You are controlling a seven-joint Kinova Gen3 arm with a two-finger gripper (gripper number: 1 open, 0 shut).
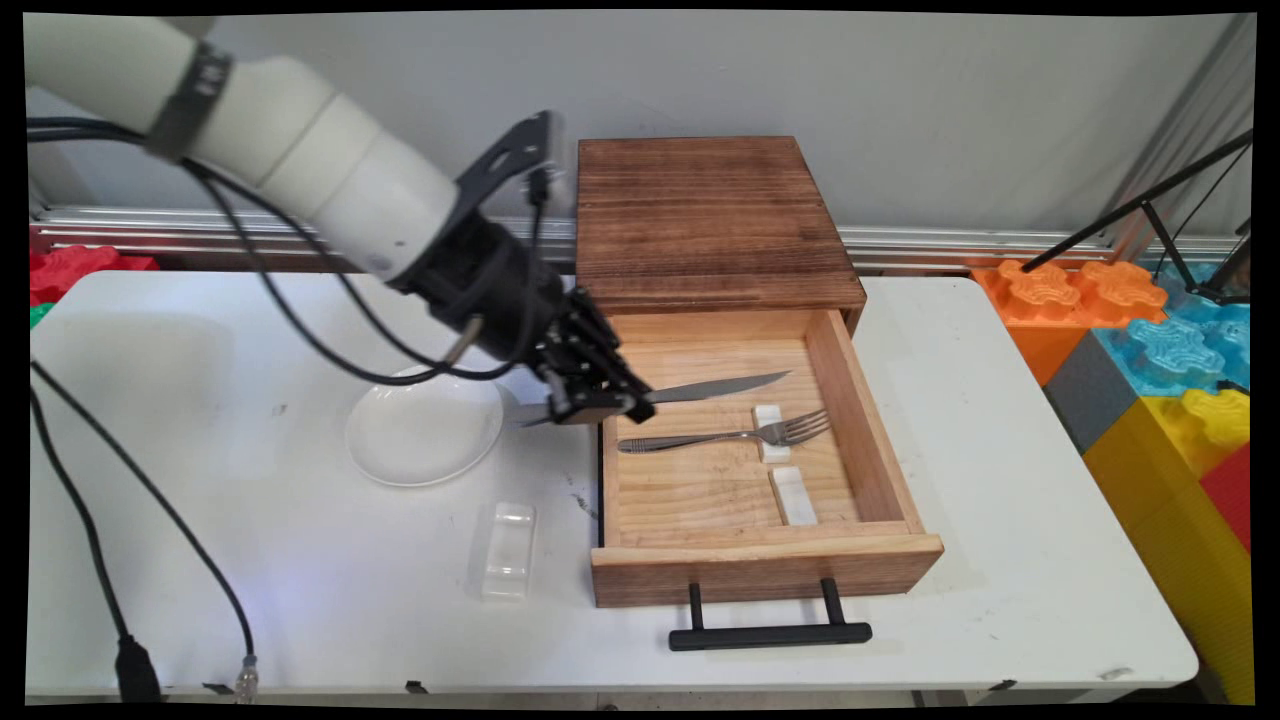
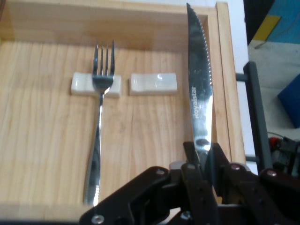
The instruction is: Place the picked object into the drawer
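My gripper [image 1: 598, 402] is shut on a steel table knife [image 1: 720, 386], held level above the left wall of an open wooden drawer [image 1: 765, 565]. The blade points right across the drawer's back half, and the knife's butt sticks out behind the fingers. In the hand view the knife [image 2: 199, 93] runs up from the gripper [image 2: 205, 161], serrated edge to the right. A fork [image 1: 730, 436] lies in the drawer with its neck on a small white rest [image 1: 772, 450]. A second white rest [image 1: 795, 497] lies bare beside it. The hand view shows the fork [image 2: 98, 131] and both rests [image 2: 79, 84] [image 2: 153, 82].
The drawer juts from a dark wooden cabinet [image 1: 705, 215] and has a black bar handle [image 1: 770, 632]. Left of it sit a white plate [image 1: 425, 430] and a clear plastic box [image 1: 508, 550]. Coloured foam blocks [image 1: 1160, 350] border the table's right side. Black cables [image 1: 150, 500] hang over the left.
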